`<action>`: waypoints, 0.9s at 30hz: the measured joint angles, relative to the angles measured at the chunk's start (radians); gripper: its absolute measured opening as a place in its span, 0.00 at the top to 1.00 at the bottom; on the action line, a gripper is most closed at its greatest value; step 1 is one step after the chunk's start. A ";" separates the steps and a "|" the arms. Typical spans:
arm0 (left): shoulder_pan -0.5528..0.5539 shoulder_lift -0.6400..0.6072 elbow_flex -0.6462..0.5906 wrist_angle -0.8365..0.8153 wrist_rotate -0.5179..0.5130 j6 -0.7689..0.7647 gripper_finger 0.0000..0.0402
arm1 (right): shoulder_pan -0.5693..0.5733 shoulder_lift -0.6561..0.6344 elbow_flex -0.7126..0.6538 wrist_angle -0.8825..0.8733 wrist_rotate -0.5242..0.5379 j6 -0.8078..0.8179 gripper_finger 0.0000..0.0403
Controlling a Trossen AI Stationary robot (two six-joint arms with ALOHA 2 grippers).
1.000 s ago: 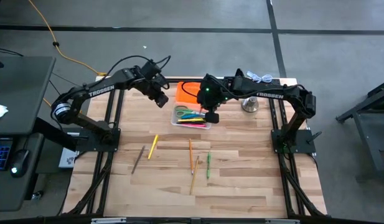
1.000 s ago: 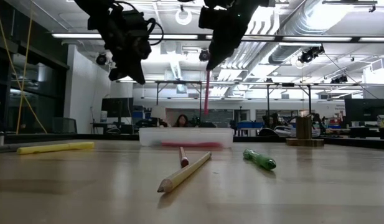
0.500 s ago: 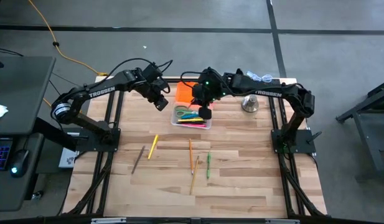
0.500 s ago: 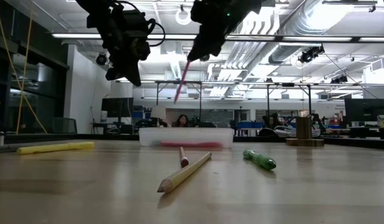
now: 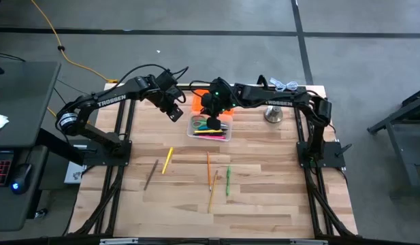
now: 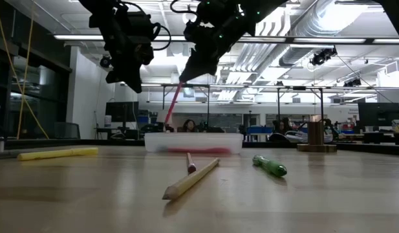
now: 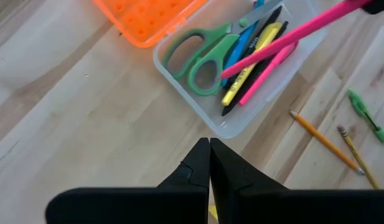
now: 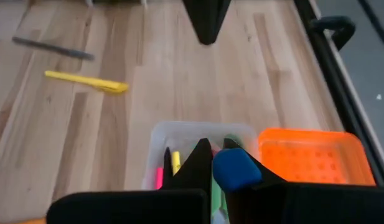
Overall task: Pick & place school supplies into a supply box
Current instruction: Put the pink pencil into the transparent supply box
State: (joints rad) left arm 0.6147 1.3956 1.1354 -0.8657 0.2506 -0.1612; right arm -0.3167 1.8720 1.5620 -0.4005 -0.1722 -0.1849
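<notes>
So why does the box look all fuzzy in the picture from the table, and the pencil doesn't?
Low view: the pencil lies near the camera, the supply box sits far back and looks soft, with bright ceiling lights behind. Left wrist view: it looks crisp.

Left gripper [image 5: 174,113] closed, hovering upper left of centre. Right gripper [image 5: 213,124] clamped shut, upper centre.

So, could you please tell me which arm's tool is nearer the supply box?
Right: the right tool hangs over the supply box; the left tool hovers off its side.
</notes>
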 joint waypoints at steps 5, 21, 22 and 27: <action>0.000 0.000 0.000 0.001 -0.010 0.024 0.91 | -0.019 0.006 0.000 0.016 -0.037 0.034 1.00; 0.000 0.000 0.000 0.023 0.046 0.046 0.91 | -0.101 0.006 0.000 0.066 -0.255 0.169 1.00; 0.000 0.000 0.000 0.036 0.062 0.047 0.91 | -0.104 0.006 0.000 0.072 -0.267 0.178 1.00; 0.000 0.000 0.000 0.084 0.131 0.055 0.91 | -0.119 0.006 0.000 0.084 -0.318 0.206 1.00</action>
State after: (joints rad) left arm 0.6147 1.3956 1.1355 -0.7820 0.3818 -0.1063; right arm -0.4358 1.8778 1.5620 -0.3164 -0.4904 0.0211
